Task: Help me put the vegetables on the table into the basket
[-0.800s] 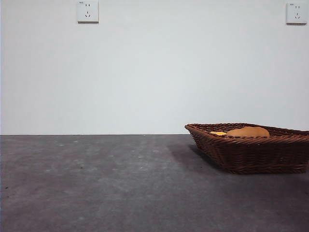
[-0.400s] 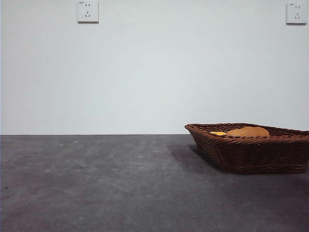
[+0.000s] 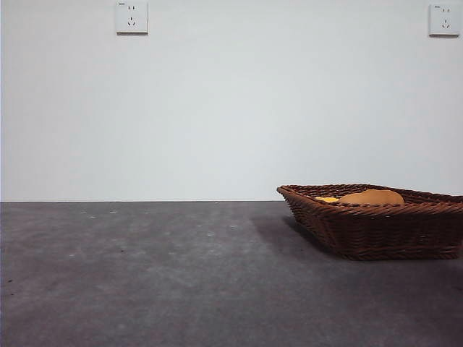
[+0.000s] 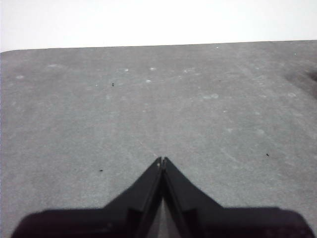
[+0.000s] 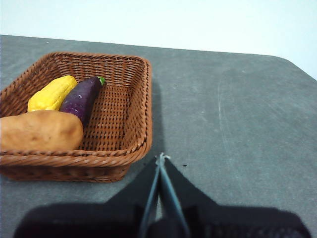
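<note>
In the front view, the basket [image 3: 376, 220] sits at the right of the frame on the dark grey table [image 3: 145, 275], its woven rim running out past the right edge. Above that rim show the rounded top of the brown potato [image 3: 372, 196] and, just to its left, a sliver of the yellow corn cob [image 3: 326, 199]; the eggplant is hidden behind the wicker wall from here. Two white wall sockets [image 3: 131, 16] sit at the top of the pale wall, one at upper left and one at upper right, and neither arm appears in this view. In the left wrist view, the left gripper [image 4: 162, 161] rises from the bottom centre of the frame with its two black jaws pressed together to a point, holding nothing, above bare mottled table surface. In the right wrist view, the right gripper [image 5: 161, 158] also has its jaws closed together and empty, its tip just beside the basket's near corner, over the table. The basket fills the left half of this frame, and all three vegetables lie inside it: the potato against the near wall at lower left, the corn cob beyond it, and the dark purple eggplant [image 5: 82, 96] lying alongside the corn, touching it.
</note>
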